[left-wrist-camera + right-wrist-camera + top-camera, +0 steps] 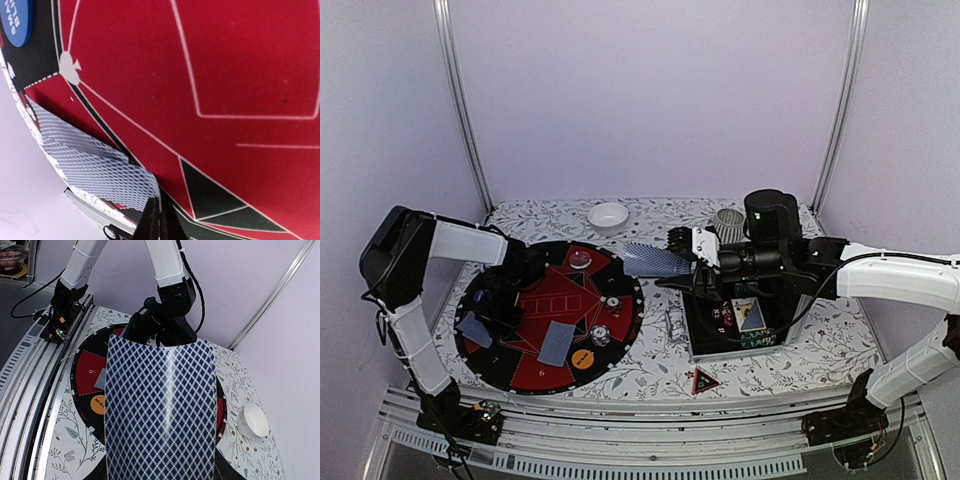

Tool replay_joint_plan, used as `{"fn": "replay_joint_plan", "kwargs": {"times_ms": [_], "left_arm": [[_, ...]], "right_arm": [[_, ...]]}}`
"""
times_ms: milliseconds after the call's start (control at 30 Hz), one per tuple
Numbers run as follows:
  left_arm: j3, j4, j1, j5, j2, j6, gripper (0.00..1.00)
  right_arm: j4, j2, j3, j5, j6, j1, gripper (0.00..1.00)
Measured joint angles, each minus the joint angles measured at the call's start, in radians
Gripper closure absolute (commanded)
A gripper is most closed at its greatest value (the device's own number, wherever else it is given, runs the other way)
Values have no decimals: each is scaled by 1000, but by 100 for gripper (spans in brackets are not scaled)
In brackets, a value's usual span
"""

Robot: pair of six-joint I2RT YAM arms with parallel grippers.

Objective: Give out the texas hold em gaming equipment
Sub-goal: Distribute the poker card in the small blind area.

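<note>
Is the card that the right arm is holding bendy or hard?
Probably bendy: the card bows, with a shine streak down its middle. It looks thin and light, sticking out unsupported from the right fingers. Glossy, so maybe slippery.

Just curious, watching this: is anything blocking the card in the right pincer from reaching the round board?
Nothing visible does. The card in the right pincer hangs beside the round board, open air between them; the left pincer is at the board's opposite side.

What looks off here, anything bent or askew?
Yes: the playing card pinched by the left gripper is buckled and wrinkled at the round mat's rim. The second card in the right gripper bows too.
</note>
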Motion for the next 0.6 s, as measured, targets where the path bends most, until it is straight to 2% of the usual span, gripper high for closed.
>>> {"fn": "replay_joint_plan", "kwargs": {"times_ms": [67,133,233,367,600], "left_arm": [[2,-3,0,-4,2,0,95],[2,-3,3,-7,3,0,90],[2,-6,3,-10,2,3,76],[2,-5,7,2,-19,15,64],[93,11,-7,124,-124,47,37]], "right_arm": [[0,0,0,0,0,0,57],[0,0,0,2,0,0,57],[0,0,0,3,0,0,57],[0,0,0,4,0,0,57],[-6,0,0,7,0,0,57]]}}
